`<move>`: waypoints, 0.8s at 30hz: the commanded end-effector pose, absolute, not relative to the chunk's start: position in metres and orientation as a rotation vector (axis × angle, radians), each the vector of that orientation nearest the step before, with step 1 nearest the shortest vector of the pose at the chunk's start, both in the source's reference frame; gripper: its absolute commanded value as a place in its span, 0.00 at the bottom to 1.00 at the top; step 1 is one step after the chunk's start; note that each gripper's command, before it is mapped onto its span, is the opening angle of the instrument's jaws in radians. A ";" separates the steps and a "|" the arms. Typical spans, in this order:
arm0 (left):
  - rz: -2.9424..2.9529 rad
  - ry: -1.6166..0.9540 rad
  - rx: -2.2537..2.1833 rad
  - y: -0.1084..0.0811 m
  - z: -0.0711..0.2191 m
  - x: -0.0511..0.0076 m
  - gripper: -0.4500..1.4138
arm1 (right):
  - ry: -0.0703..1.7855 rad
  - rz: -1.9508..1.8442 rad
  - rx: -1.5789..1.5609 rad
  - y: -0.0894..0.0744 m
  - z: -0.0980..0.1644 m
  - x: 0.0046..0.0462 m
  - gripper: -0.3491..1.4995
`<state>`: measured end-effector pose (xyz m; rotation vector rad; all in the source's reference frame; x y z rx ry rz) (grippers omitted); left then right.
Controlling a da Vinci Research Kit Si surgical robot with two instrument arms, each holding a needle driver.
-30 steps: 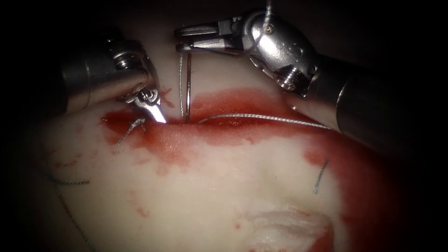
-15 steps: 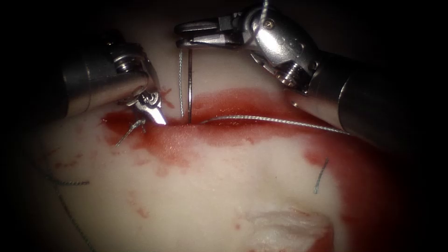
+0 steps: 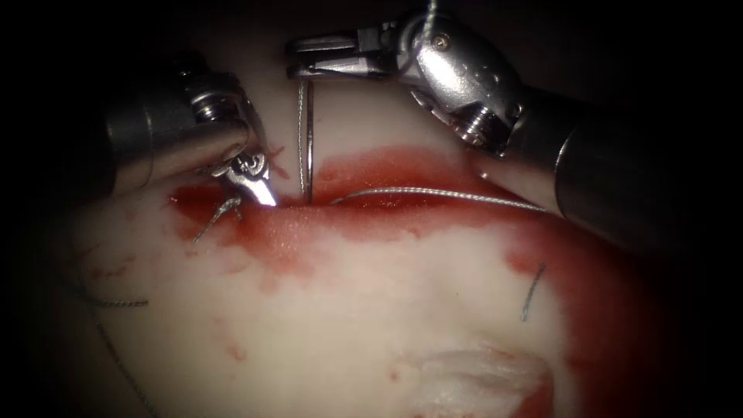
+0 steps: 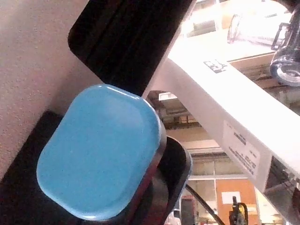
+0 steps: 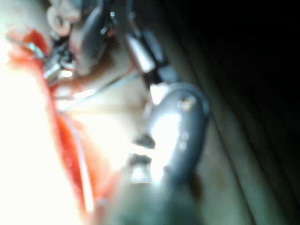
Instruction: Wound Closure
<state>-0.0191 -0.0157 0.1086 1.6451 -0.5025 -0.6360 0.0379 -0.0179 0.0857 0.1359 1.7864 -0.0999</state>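
Two tools here. The right tool (image 3: 298, 60) clamps the one needle (image 3: 309, 139) at its upper end; below the jaws it hangs into the cut (image 3: 364, 203). The left tool (image 3: 263, 193), tip pressed closed at the cut, holds nothing I can make out. Thread (image 3: 441, 195) trails right; three cut ends (image 3: 532, 290) lie about.

Both end effectors, left (image 3: 259, 186) and right (image 3: 298, 60), are polished glossy metal; the tissue (image 3: 333, 310) looks wet and shiny.

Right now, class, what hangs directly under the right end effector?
Under the right end effector, shut on the needle's upper end, the needle and a thread strand hang down to the red fluid at the cut. The needle's tip is covered there.
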 end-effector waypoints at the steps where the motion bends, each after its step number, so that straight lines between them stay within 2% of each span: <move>1: -0.634 -0.509 1.641 -0.014 0.108 -0.0197 0.00 | 1.795 -0.101 0.140 -0.017 0.086 0.0388 0.00; 24: -0.630 -0.505 1.638 -0.015 0.108 -0.0197 0.00 | 1.812 -0.062 0.193 -0.016 0.085 0.0383 0.00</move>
